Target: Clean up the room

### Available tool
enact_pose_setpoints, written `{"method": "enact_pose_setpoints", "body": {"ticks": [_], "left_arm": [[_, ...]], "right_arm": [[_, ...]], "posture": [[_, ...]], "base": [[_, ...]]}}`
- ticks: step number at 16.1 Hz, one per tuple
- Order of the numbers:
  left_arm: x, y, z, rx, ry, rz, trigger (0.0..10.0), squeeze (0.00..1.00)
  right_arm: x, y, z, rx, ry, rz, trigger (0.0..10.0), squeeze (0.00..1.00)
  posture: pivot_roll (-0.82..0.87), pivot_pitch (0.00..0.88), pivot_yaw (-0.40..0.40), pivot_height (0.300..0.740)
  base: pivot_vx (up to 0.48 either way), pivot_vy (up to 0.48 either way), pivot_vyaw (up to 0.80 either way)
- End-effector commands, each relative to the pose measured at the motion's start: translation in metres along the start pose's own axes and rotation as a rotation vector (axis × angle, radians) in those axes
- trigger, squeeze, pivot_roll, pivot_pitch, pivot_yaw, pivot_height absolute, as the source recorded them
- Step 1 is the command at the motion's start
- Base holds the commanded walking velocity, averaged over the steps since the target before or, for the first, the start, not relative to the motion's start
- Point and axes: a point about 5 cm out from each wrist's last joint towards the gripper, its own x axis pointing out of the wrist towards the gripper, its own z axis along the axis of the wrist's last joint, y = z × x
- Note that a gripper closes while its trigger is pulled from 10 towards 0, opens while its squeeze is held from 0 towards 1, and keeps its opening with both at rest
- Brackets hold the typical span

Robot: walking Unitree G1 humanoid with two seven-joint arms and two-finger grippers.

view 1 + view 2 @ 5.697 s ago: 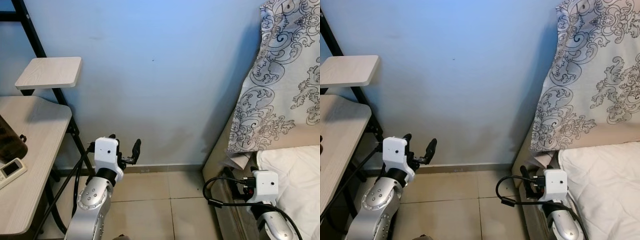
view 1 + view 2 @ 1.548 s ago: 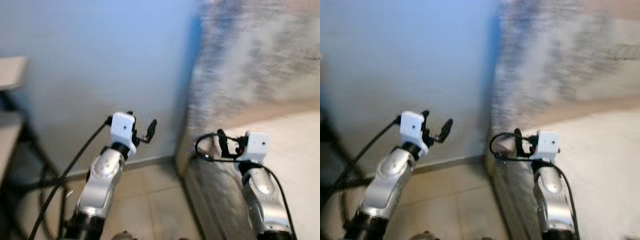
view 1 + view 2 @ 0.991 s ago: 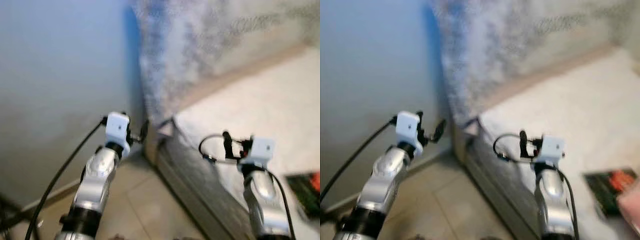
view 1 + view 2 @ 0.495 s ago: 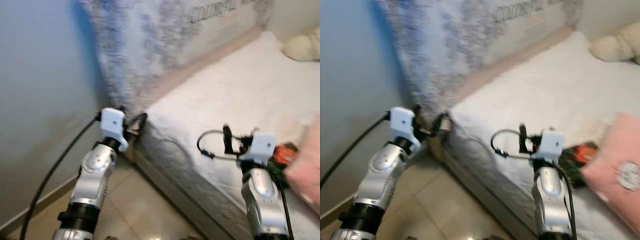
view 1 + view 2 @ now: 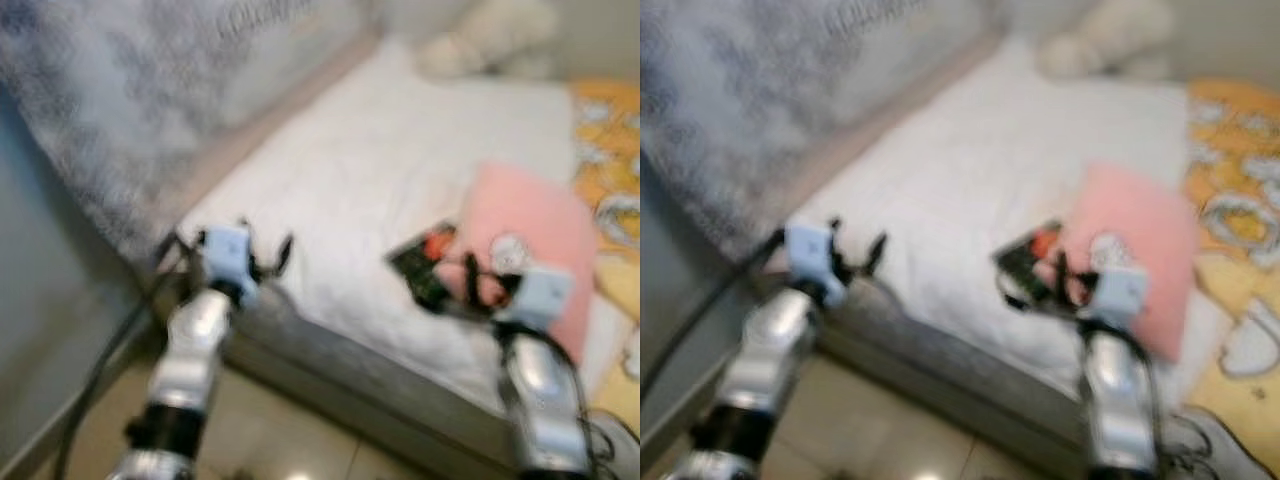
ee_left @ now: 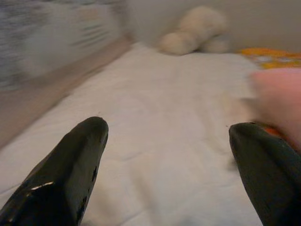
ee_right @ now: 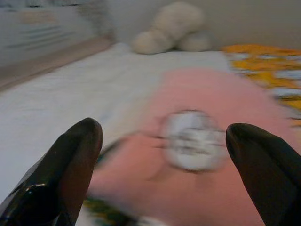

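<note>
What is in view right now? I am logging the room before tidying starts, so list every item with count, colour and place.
bed: one, white sheet, ahead of the robot.
pink pillow: one, pink with a pale round print, on the bed's right part.
dark packet: one, dark with a red patch, blurred, at the pillow's left edge.
plush toy: one, cream, at the bed's far end.
patterned blanket: one, yellow and white, right of the pillow.
patterned fabric: one, grey on white, left of the bed.
left gripper: open, over the bed's near corner.
right gripper: open, before the pillow.

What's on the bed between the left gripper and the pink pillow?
Bare white sheet, then a dark packet beside the pink pillow, seen in the eye views; left gripper.
</note>
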Motion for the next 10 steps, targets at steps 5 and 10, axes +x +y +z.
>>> {"method": "enact_pose_setpoints", "body": {"ticks": [5,10], "left_arm": [[-0.003,-0.001,-0.003,-0.02,0.01,0.071,10.0,0.0],[-0.001,0.001,-0.006,-0.036,0.008,0.135,10.0,0.0]], "right_arm": [[-0.007,0.0,-0.004,0.002,0.001,-0.003,10.0,0.0],[-0.006,0.005,-0.005,-0.017,0.013,0.055,10.0,0.0]], "posture": [[0.07,0.0,-0.029,0.74],[0.07,0.0,-0.037,0.74]], "base": [[0.0,0.0,-0.71],[0.0,-0.367,-0.08]]}}
